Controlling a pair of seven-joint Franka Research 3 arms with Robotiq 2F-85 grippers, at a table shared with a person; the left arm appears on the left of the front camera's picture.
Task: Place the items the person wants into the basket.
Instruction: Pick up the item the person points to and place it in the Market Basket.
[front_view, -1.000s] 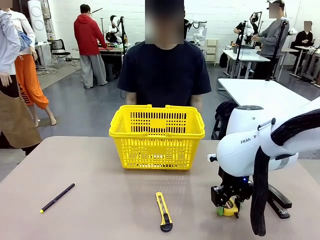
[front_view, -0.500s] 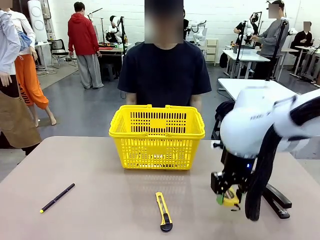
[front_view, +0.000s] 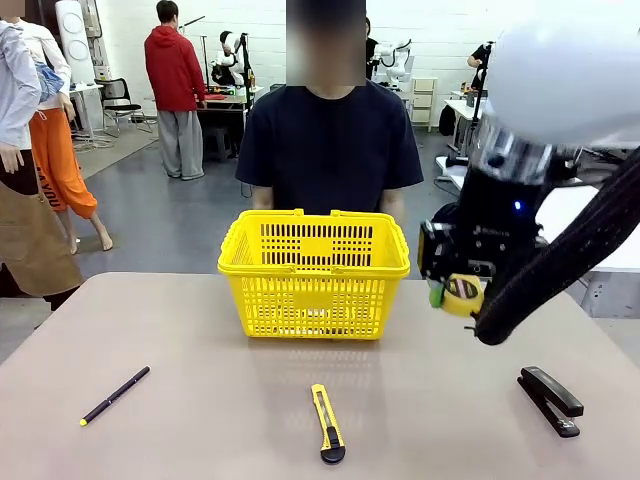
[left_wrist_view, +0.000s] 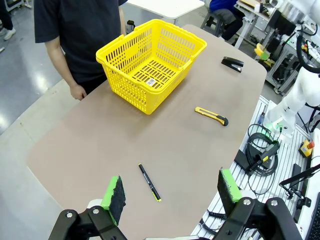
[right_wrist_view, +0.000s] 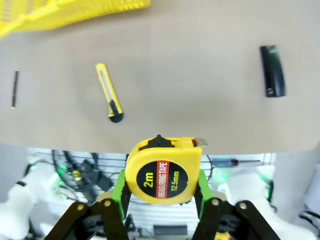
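You are looking at a right arm (front_view: 570, 70) wearing a glossy white shell, with a black cable sleeve (front_view: 570, 255) running off it and a blue light (front_view: 516, 207) glowing on its black wrist. The left gripper (left_wrist_view: 171, 189) and right gripper (right_wrist_view: 160, 182) are showing black linkages, round pivot bolts and green pads (left_wrist_view: 114, 192).

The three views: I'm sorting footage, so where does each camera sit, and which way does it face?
Front view: between the arms, facing across the table at the basket and person; right claw holds the tape aloft.
Left wrist view: high up, looking down past the open left claw at pen, knife, basket, stapler.
Right wrist view: looking down past the right claw, shut on the tape, at the table.
Shared: both wrist views show knife and stapler.
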